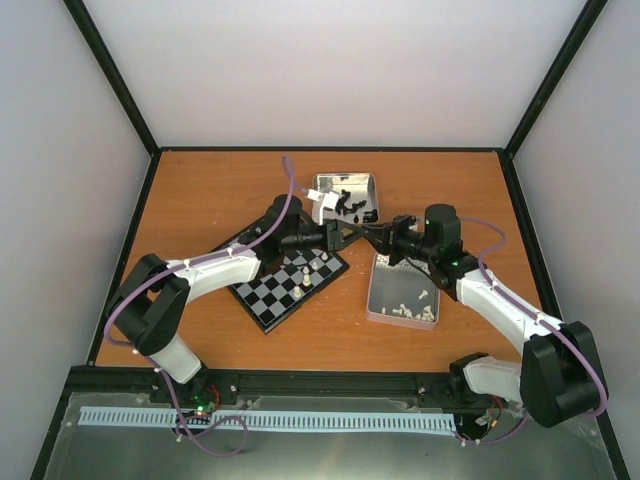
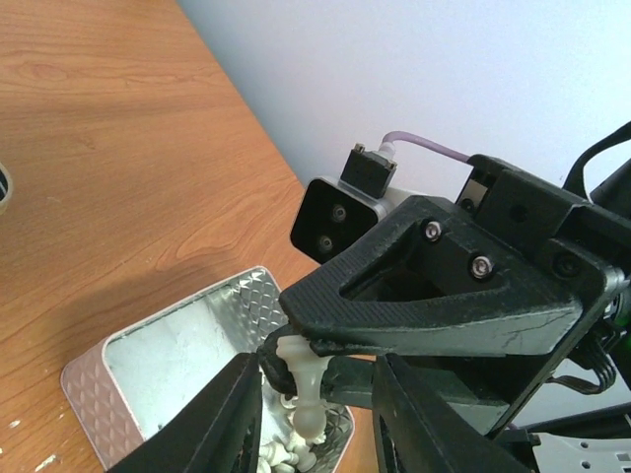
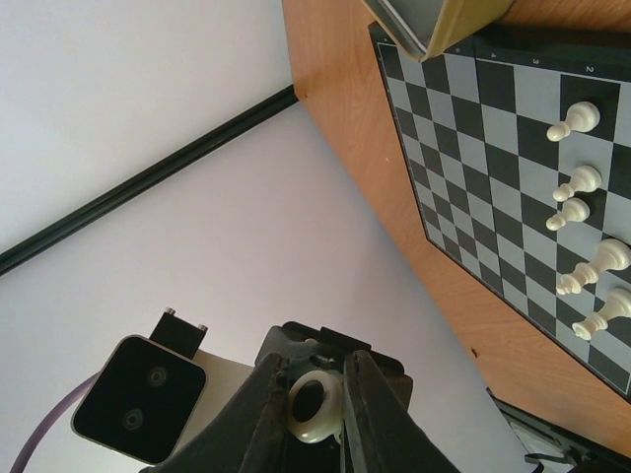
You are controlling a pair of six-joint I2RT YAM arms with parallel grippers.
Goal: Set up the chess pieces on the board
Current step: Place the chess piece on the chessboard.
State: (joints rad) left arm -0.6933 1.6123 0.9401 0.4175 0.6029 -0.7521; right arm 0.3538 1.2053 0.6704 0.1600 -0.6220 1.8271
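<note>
Your right fingers [image 3: 256, 424] clamped on white chessman [image 2: 308, 394], mid-air at 2 o'clock off board [image 1: 270, 300]. Your left fingers [image 2: 227, 424] apart, flanking it, gap either side.

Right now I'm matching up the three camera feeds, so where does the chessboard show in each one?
Top external: the chessboard lies left of centre, partly under the left arm.
Left wrist: not in it.
Right wrist: chessboard upper right, running off the frame.
Shared landmark: the right tool, in all three views; both wrist views show it gripping a white piece.
</note>
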